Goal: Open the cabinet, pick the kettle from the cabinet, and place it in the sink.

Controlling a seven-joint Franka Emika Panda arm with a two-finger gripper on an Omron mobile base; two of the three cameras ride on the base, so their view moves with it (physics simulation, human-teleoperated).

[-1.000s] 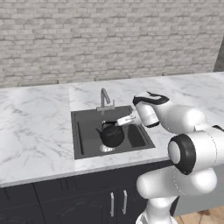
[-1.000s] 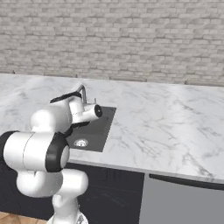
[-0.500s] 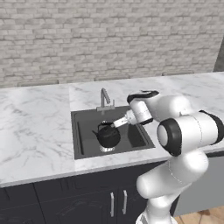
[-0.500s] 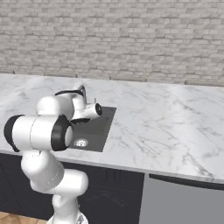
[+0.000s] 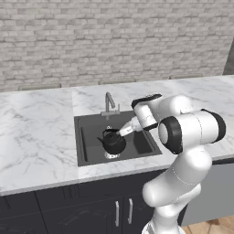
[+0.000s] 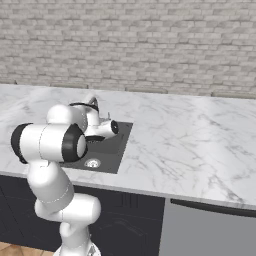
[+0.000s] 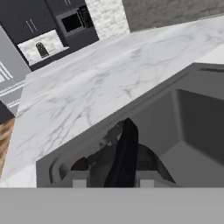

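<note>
While kettle (image 5: pixel 113 142) is being lowered into sink (image 5: pixel 89 141), over drain, spout toward left, gripper (image 5: pixel 119 133) clenched on its thin arched handle (image 7: pixel 124 153). Faucet (image 5: pixel 109 102) at basin's rear rim. White marble counter (image 5: pixel 36 132) surrounds basin; brick wall (image 5: pixel 114 41) behind.

White marble counter (image 5: pixel 41 137) along a grey brick wall (image 5: pixel 114 41). Low black base cabinets (image 5: pixel 68 212) with short silver handles below. Far off in the hand view, dark cabinets and a microwave (image 7: pixel 72 21).
</note>
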